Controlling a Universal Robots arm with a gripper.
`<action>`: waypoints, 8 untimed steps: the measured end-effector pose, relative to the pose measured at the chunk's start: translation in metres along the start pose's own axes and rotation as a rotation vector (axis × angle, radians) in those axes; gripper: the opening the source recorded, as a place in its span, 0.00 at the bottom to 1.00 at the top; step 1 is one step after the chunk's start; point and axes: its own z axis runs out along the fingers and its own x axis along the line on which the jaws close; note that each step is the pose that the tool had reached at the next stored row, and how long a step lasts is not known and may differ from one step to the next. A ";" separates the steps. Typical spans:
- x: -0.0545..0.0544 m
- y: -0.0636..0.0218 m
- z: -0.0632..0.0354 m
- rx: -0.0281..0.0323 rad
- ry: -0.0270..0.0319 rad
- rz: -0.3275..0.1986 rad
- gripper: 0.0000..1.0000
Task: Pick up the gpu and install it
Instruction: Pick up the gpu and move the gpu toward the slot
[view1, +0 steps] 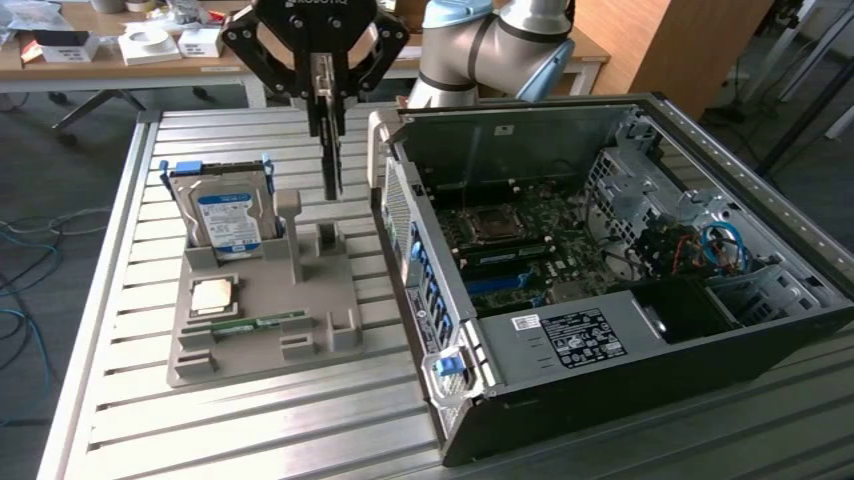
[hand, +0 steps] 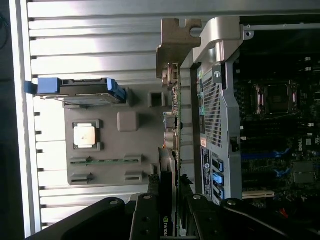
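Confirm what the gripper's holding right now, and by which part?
The gpu, pinched at its upper edge by the gripper, hanging clear of the gray tray.

Arm (view1: 497, 45): grey jointed links, bent at the top of the exterior view, reaching toward the exterior view's left.
Wrist: turned straight down, tool axis vertical.
Gripper (view1: 327, 105): black two-finger linkage, pointing down, held high.
Fingers (hand: 200, 220): drawn partway together, pressed on either flat face of the gpu (view1: 331, 165), gripped by its upper part, card hanging edge-down beneath.
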 end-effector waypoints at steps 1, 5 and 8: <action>-0.001 0.0001 0.0001 0.0000 -0.0001 0.000 0.26; -0.010 0.0008 0.0004 -0.0002 -0.0002 0.000 0.26; -0.018 0.0014 0.0006 -0.0002 -0.0003 0.000 0.26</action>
